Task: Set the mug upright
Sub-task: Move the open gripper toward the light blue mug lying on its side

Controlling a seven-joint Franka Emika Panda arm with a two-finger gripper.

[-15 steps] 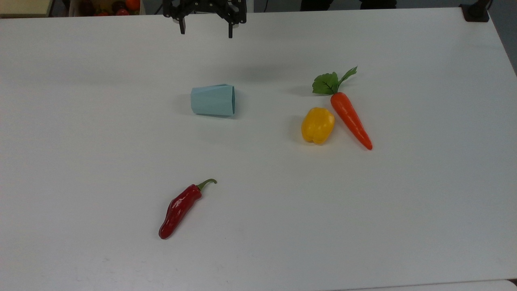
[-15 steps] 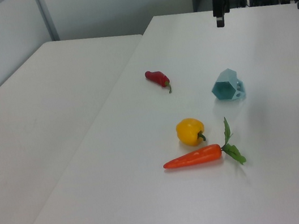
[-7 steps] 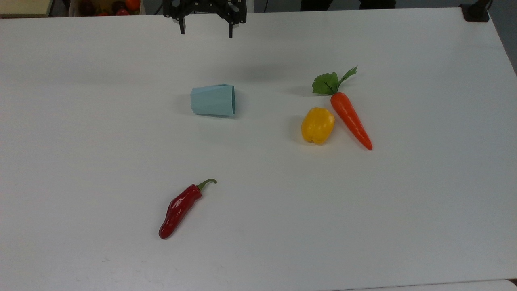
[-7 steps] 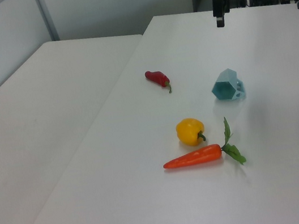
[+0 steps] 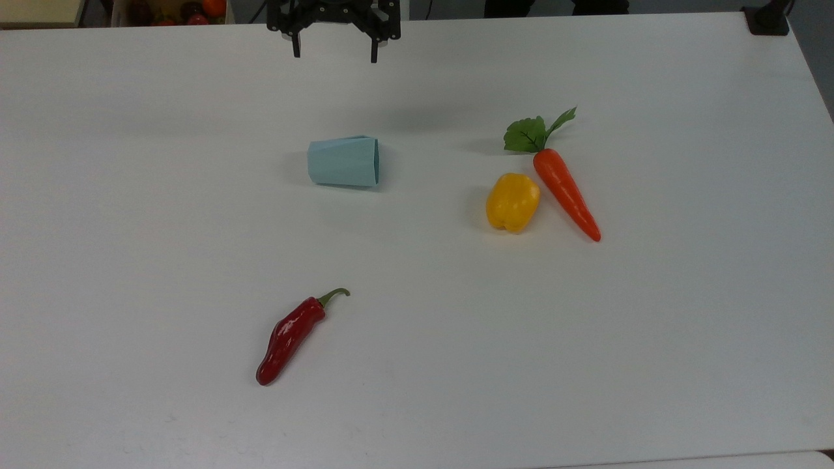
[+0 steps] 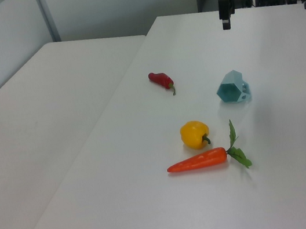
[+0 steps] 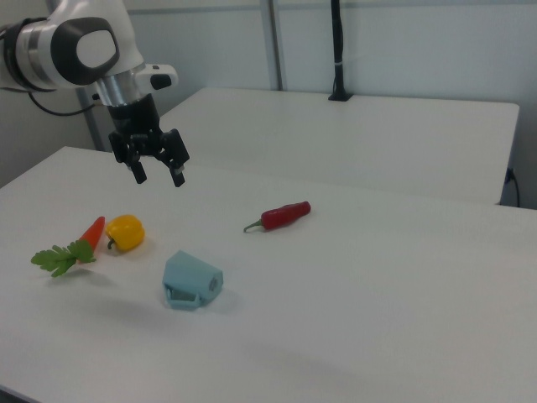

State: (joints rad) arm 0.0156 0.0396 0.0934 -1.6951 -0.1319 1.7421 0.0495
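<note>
The pale blue faceted mug [image 5: 343, 161] lies on its side on the white table [image 5: 417, 365]. In the left view its hexagonal mouth faces the camera at the mug [image 6: 232, 87]. In the right view the mug [image 7: 191, 281] shows its small handle toward the camera. My gripper [image 5: 334, 55] hangs open and empty well above the table, past the mug toward the top view's upper edge. It also appears as the gripper [image 7: 159, 175] in the right view and the gripper [image 6: 225, 22] in the left view.
A yellow pepper [image 5: 512, 202] and an orange carrot [image 5: 565, 193] with green leaves lie to the top view's right of the mug. A red chili [image 5: 290, 335] lies nearer the top view's lower edge. A second white table [image 6: 38, 128] adjoins in the left view.
The gripper has shifted very slightly to the top view's right. The mug and the vegetables have not moved.
</note>
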